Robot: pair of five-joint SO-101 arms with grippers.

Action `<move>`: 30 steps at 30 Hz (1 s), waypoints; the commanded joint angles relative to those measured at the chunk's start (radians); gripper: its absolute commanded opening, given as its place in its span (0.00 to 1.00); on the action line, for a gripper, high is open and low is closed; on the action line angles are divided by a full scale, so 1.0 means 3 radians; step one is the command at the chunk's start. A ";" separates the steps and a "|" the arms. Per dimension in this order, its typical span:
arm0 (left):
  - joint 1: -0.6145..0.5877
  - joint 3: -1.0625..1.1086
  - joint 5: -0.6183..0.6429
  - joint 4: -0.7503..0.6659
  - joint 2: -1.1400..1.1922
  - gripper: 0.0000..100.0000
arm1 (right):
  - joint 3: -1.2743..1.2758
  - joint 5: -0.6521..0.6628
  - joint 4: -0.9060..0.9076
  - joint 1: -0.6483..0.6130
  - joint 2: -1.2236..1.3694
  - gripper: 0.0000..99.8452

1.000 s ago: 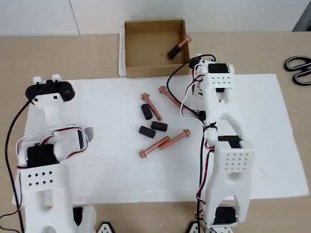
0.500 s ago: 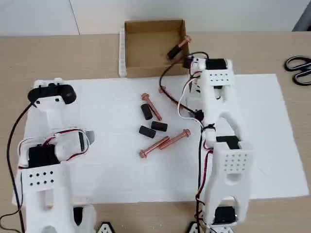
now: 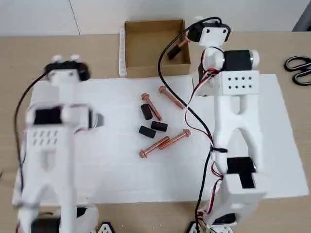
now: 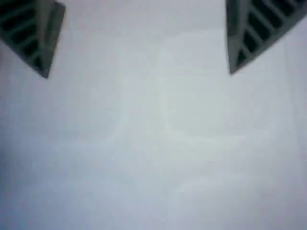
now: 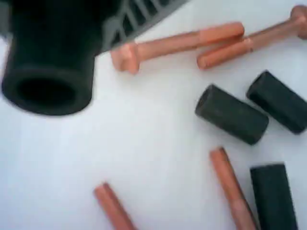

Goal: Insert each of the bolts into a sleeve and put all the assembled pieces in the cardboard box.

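Note:
The cardboard box stands at the table's far side with one assembled bolt and sleeve leaning in its right corner. On the white foam lie three black sleeves and several copper bolts. My right gripper is raised beside the box's right corner, shut on a black sleeve, whose hollow end faces the camera under a ribbed finger. My left gripper hangs open over bare foam at the far left.
The white foam sheet covers most of the wooden table. Scissors lie at the far right edge. A white strip stands against the box's left wall. The right arm's cable hangs over the box's near right corner.
Both arms have risen. The right gripper moved away from the foam to beside the box's far right corner. The left gripper moved farther out and a little right.

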 commanded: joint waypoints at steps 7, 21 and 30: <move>0.0762 -0.2386 0.0987 0.0179 0.1903 0.23 | 0.0169 0.0031 0.0028 0.0361 -0.0202 0.00; 0.1570 -0.4161 0.1580 0.0056 0.3662 0.22 | 0.0174 0.0046 0.0028 0.1020 -0.0228 0.00; 0.1616 -0.4923 0.2455 0.0061 0.4398 0.22 | 0.0179 0.0051 0.0043 0.1061 -0.0217 0.00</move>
